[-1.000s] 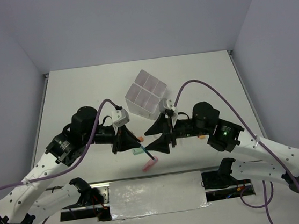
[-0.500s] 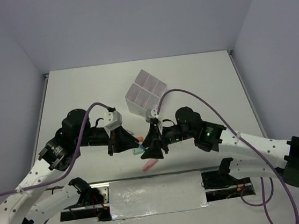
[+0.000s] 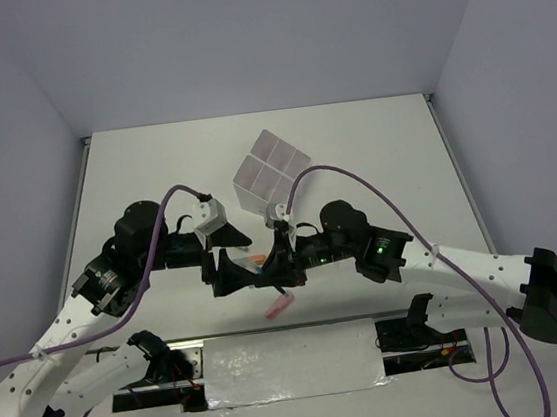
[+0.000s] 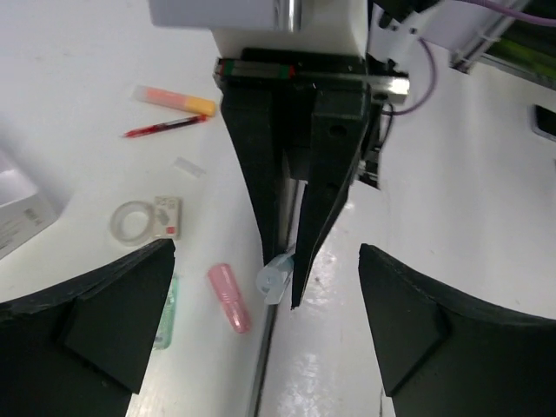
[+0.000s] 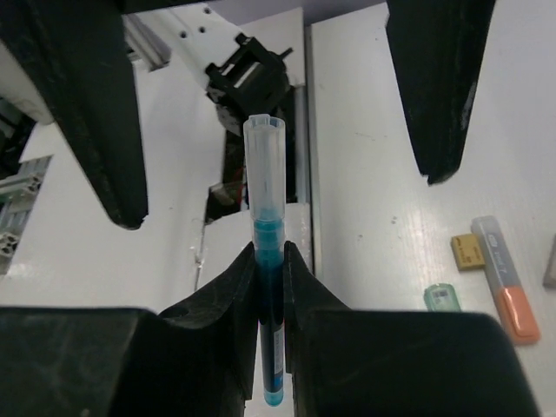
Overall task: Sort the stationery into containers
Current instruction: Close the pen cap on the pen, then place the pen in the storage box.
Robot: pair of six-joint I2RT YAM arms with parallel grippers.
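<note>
My right gripper [image 5: 269, 254] is pinching a blue pen [image 5: 264, 165], whose clear cap sticks out past the fingertips. My left gripper [image 4: 265, 261] is spread wide, its fingers either side of the pen without touching. The divided white box [image 3: 272, 169] sits just behind them.

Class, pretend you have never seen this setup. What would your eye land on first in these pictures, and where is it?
First comes the blue pen, pinched between the fingers of the right gripper in the middle, just ahead of the arm bases. Facing it, the left gripper stands wide open, pointed at the pen's clear cap. Behind them sits the translucent divided box, and a pink marker and tape roll lie loose nearby.
</note>
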